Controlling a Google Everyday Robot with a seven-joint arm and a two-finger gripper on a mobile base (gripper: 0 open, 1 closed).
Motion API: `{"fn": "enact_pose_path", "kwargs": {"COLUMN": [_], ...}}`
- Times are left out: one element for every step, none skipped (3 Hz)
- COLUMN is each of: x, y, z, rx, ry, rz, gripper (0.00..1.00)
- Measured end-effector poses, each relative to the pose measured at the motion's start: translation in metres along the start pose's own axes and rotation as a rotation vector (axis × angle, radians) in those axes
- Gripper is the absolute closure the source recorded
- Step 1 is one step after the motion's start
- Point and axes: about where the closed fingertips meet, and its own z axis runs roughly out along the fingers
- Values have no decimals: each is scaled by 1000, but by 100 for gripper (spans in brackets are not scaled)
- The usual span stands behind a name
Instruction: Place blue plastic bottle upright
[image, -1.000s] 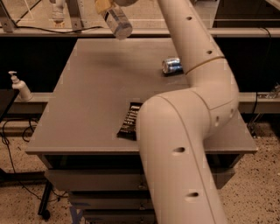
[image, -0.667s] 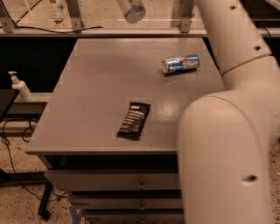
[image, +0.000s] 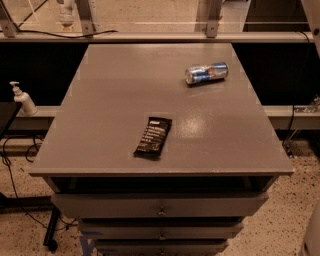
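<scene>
The blue plastic bottle is out of view. My gripper is also out of view. Only slivers of my pale arm show, at the top right edge (image: 315, 20) and the bottom right corner (image: 312, 235). The grey table top (image: 125, 95) fills the middle of the camera view and bears no bottle.
A blue-silver drink can (image: 206, 73) lies on its side at the table's back right. A black snack bar (image: 153, 137) lies near the front middle. A small white pump bottle (image: 22, 100) stands on a ledge to the left. Drawers (image: 160, 207) sit under the table. A rail (image: 150, 36) runs behind it.
My arm, which covered the right half of the view, has swung out of the frame. The gripper with the bottle rose past the top edge and no longer shows.
</scene>
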Motion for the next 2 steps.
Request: {"fn": "enact_pose_path", "kwargs": {"x": [8, 21], "y": [1, 3], "z": [-7, -33], "rx": [-4, 11], "ry": [-6, -18], "rz": [-8, -5], "gripper": [100, 100]}}
